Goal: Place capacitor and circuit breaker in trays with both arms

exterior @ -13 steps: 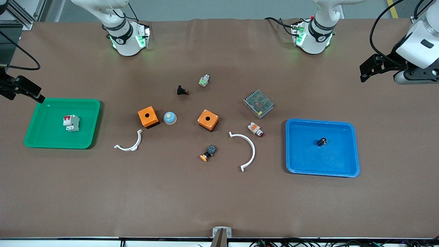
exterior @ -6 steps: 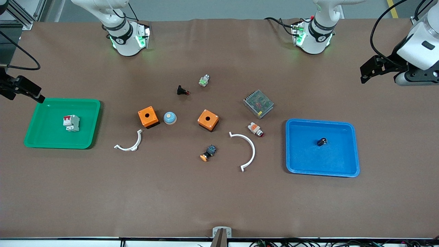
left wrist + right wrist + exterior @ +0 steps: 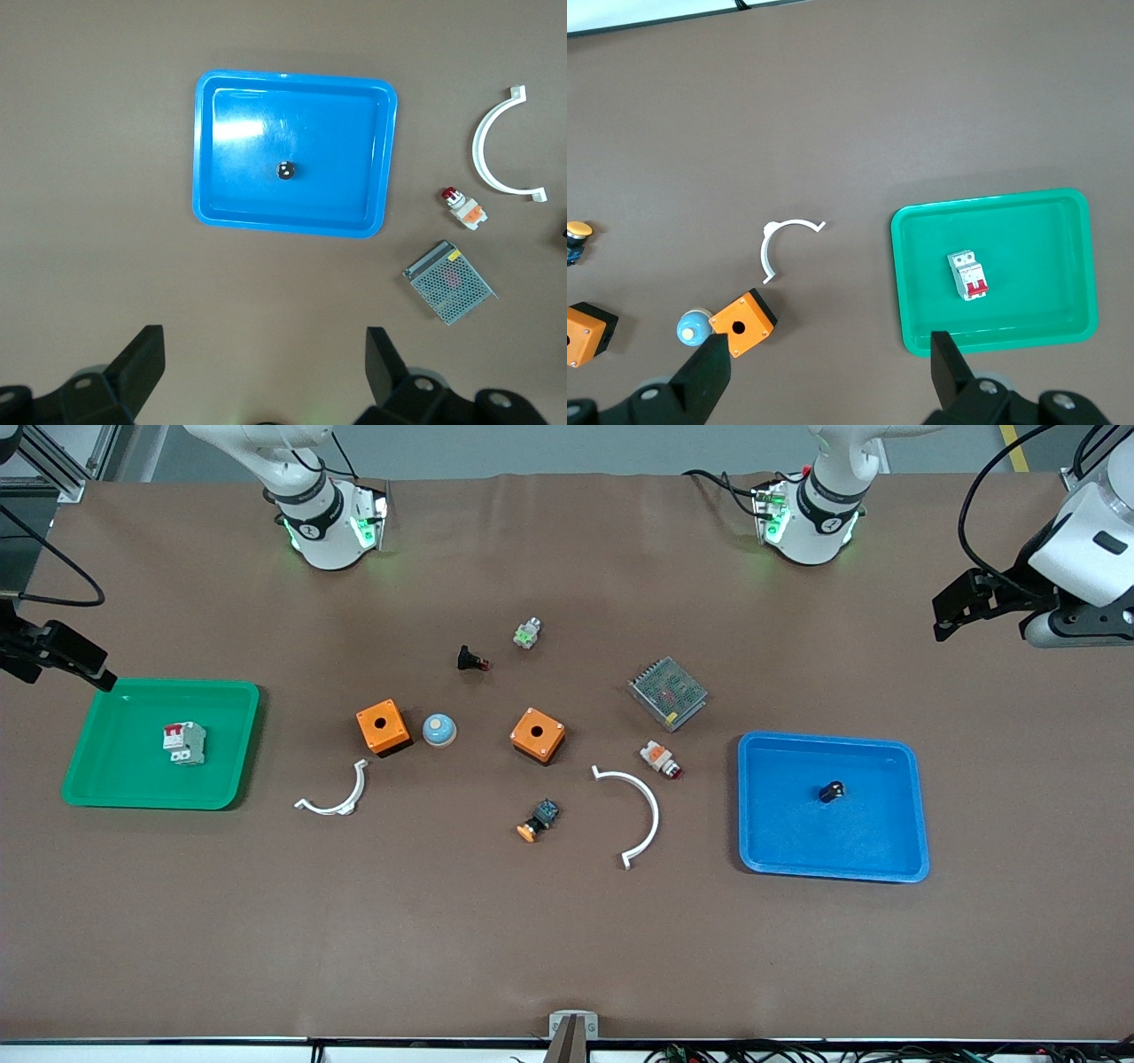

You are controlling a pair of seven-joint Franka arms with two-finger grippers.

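The capacitor (image 3: 831, 790), a tiny black cylinder, lies in the blue tray (image 3: 920, 824) at the left arm's end of the table. It also shows in the left wrist view (image 3: 285, 170). The circuit breaker (image 3: 183, 742), white-grey with red levers, lies in the green tray (image 3: 97, 784) at the right arm's end, and shows in the right wrist view (image 3: 968, 275). My left gripper (image 3: 946, 615) (image 3: 263, 345) is open and empty, high over bare table beside the blue tray. My right gripper (image 3: 66, 669) (image 3: 830, 350) is open and empty, over the table by the green tray's rim.
Between the trays lie two orange boxes (image 3: 383, 727) (image 3: 537, 735), a blue dome button (image 3: 438, 730), two white curved clips (image 3: 337, 797) (image 3: 636, 815), a metal mesh power unit (image 3: 668, 693), a white-orange part with a red tip (image 3: 660, 759), and other small parts.
My left gripper has drifted slightly toward the left arm's end of the table. The right gripper, capacitor and circuit breaker have not moved.
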